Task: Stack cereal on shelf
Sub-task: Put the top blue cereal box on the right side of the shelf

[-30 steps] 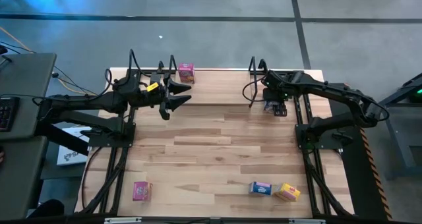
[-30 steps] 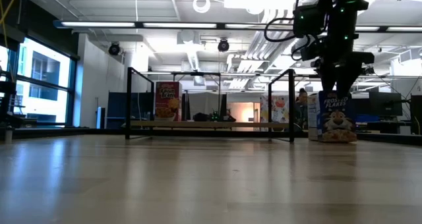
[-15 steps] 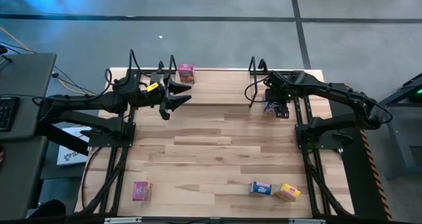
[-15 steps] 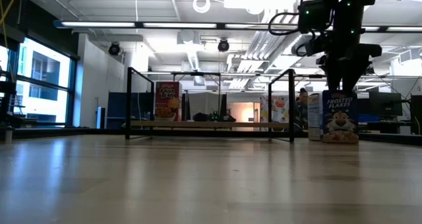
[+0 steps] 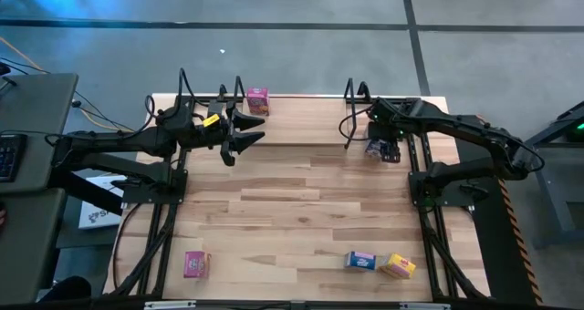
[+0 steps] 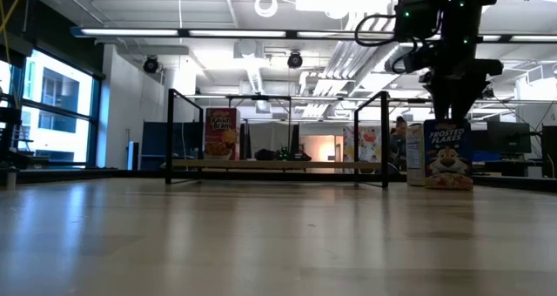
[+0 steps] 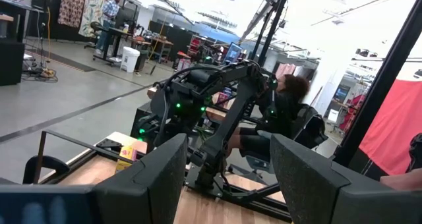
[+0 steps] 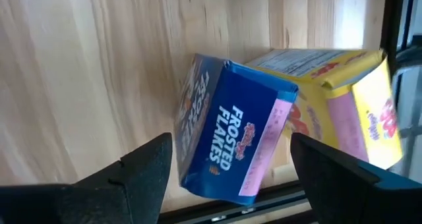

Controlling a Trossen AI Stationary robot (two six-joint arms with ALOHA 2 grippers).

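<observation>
A blue cereal box (image 8: 227, 145) stands upright on the table (image 6: 448, 154), just past the right end of the shelf (image 6: 278, 164). A yellow box (image 8: 343, 105) stands beside it. My right gripper (image 8: 231, 140) hangs open over the blue box (image 6: 457, 111), one finger on each side of its top. A pink box (image 5: 257, 98) stands on the shelf board (image 5: 301, 118), near its left end (image 6: 221, 133). My left gripper (image 5: 245, 132) waits open above the shelf's left part (image 7: 227, 178).
Near the table's front edge lie a pink box (image 5: 195, 263), a blue box (image 5: 361, 260) and a yellow box (image 5: 398, 266). Black wire uprights (image 6: 384, 139) close off each end of the shelf. A person (image 7: 290, 99) sits beyond the table's right side.
My right gripper has risen slightly off the top of the blue box. The box has stayed standing on the table and has turned, so that its printed front now faces the near edge squarely.
</observation>
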